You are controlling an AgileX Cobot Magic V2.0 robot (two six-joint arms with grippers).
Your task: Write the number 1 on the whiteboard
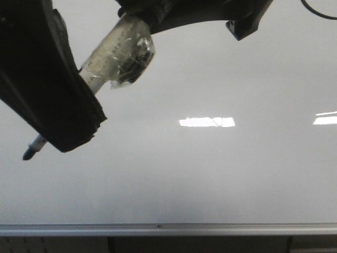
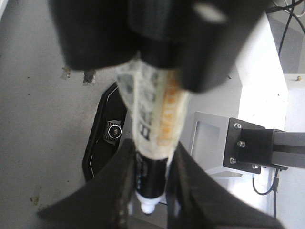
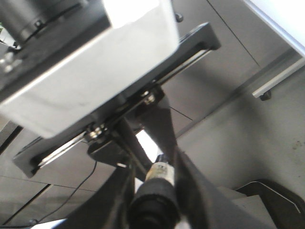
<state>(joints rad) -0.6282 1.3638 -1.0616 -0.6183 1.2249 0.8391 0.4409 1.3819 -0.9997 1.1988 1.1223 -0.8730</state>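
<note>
Large glossy grey-white whiteboard (image 1: 221,174) with silver lower rail, blank of any stroke, left gripper (image 1: 79,113) clenched on tape-wrapped black marker (image 1: 113,55), tip just off board, right gripper (image 3: 157,191) grasping the same marker.

Lab or workshop, large whiteboard (image 1: 210,174), grey concrete floor (image 2: 43,143), trailing cables (image 2: 286,28)

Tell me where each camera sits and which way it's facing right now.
Front: behind the arms, facing forward at the whiteboard and its silver rail; the left gripper and right gripper show, both on the marker.
Left wrist: on the left arm, looking along its fingers at the marker, grey floor beyond.
Right wrist: on the right arm, looking past its fingers at a silver housing, cabinets beyond.
Shared: all three show the marker.
</note>
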